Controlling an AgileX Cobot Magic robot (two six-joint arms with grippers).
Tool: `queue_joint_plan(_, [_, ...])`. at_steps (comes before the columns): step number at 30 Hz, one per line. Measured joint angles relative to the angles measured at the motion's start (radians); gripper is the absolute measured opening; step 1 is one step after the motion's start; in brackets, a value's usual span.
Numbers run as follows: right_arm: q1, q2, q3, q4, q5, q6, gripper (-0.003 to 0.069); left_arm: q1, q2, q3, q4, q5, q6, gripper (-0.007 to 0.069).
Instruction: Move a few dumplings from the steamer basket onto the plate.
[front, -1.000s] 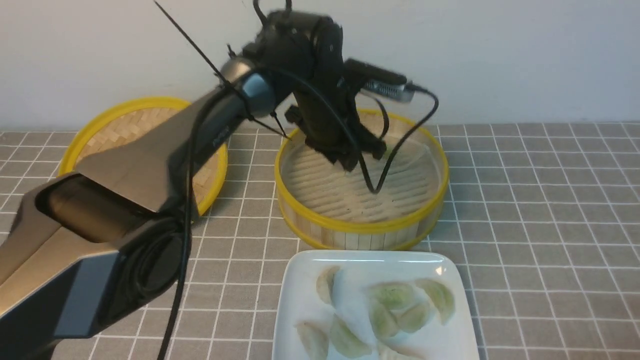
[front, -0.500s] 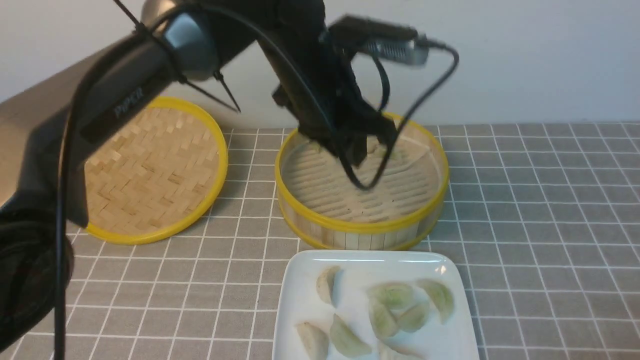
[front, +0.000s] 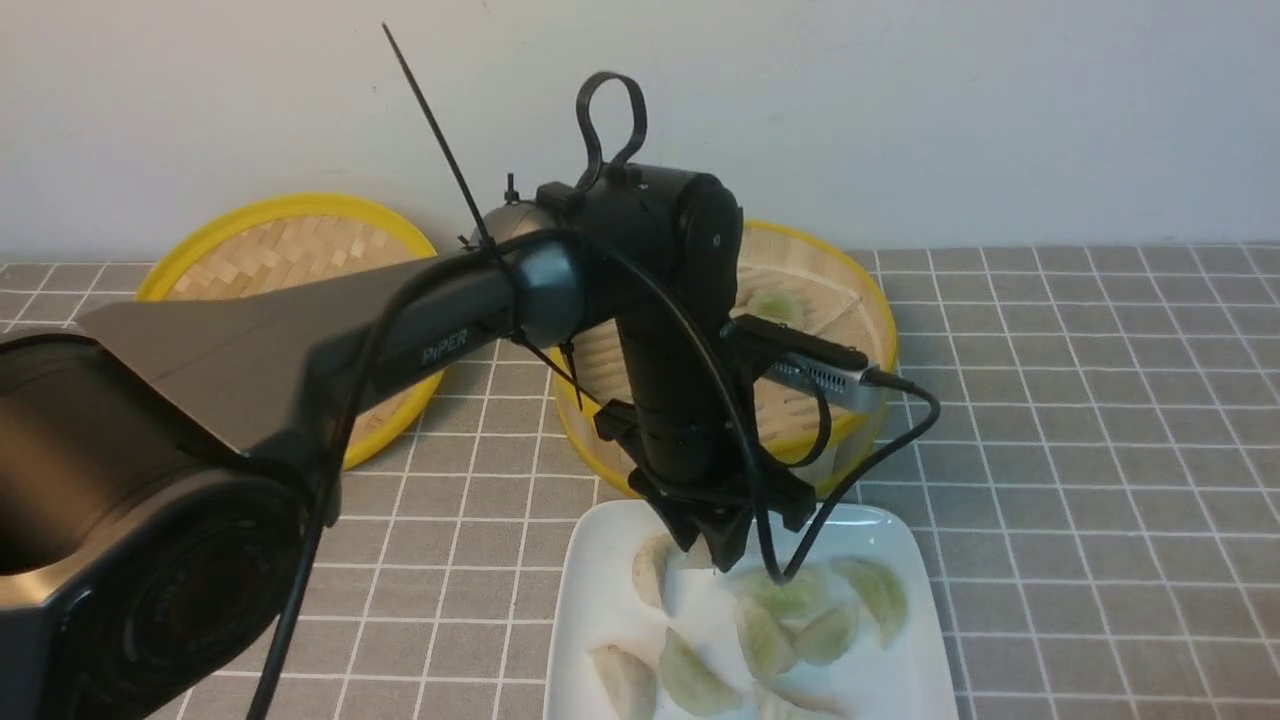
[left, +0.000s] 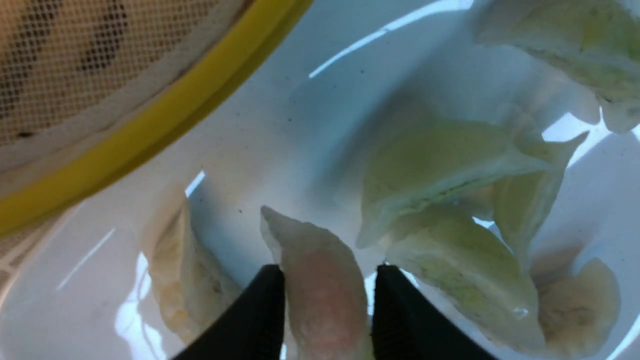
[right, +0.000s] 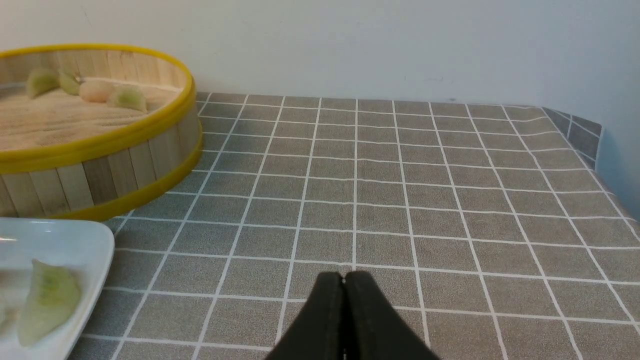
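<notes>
Seemed at release step: had left gripper (left: 331, 274) parted, pinkish dumpling (left: 325, 315) between fingers, at plate (front: 585, 610). Had right gripper (right: 344, 276) closed. Called next, probably, for lifting straight up without dragging dumpling.

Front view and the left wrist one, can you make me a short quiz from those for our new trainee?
1. True or false: the steamer basket stands farther from the robot than the white plate.
2. Which thing lies left of the basket? A) a mug B) a woven lid C) a spoon
3. Fill in: between the jaws of the left gripper is a dumpling with a ____ middle.

Key: 1 true; 2 B; 3 pinkish
</notes>
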Motion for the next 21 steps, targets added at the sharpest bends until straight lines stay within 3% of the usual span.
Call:
queue_joint_plan(2, [0.000,0.000,0.000,0.000,0.000,0.000,-0.0013,0.000,0.000,0.000,-0.008,0.000,-0.006,0.0345])
queue_joint_plan(4, [0.000,0.000,0.000,0.000,0.000,0.000,-0.0013,0.000,0.000,0.000,-0.010,0.000,-0.006,0.0398])
queue_joint_plan(8, [0.000,0.000,0.000,0.000,0.000,0.000,-0.0013,0.000,-0.008,0.000,-0.005,0.000,-0.008,0.0405])
queue_joint_plan(10, [0.000,0.000,0.000,0.000,0.000,0.000,-0.0013,0.000,-0.038,0.000,0.011,0.000,-0.013,0.0314])
queue_joint_plan(14, [0.000,0.000,0.000,0.000,0.000,0.000,-0.0013,0.000,-0.167,0.000,0.062,0.000,-0.024,0.0057])
queue_joint_plan(21, [0.000,0.000,0.000,0.000,0.000,0.000,-0.0013,0.000,-0.436,0.008,0.121,0.007,-0.069,-0.0005])
